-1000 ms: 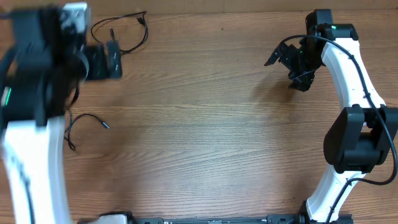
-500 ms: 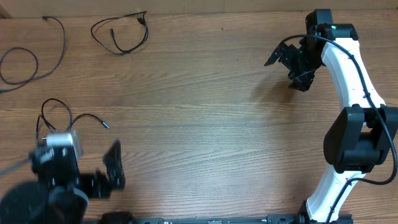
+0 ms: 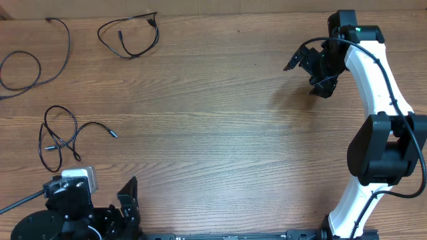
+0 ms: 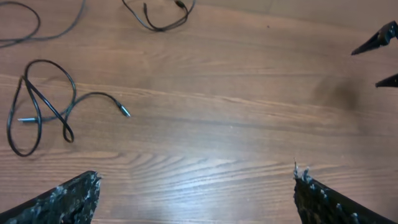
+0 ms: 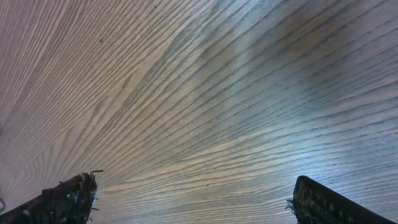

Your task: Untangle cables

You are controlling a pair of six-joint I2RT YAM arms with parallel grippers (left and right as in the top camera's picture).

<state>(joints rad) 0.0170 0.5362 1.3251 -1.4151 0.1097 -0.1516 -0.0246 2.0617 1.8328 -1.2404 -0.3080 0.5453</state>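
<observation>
Overhead, three thin black flexible cables lie well apart on the brown wood-grain table [image 3: 220, 133]. A wide loop [image 3: 68, 40] sits at the far left corner, a U-shaped cord [image 3: 128, 57] lies near it, and a twisted coil [image 3: 93, 125] is closer in. The left gripper [image 3: 119, 212] at the near edge and the right gripper [image 3: 308, 75] at far right both gape wide and hold nothing.

The left wrist view shows the twisted coil [image 4: 93, 94] ahead and to the left.

The right wrist view shows only bare wood between its spread fingers [image 5: 68, 196].

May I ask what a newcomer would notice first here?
Three black cables lie apart on the left side of the table: a long looped cable far left, a curled cable beside it, a twisted cable nearer. The left tool, near-left corner, and right tool, far right, stand open, empty.
</observation>
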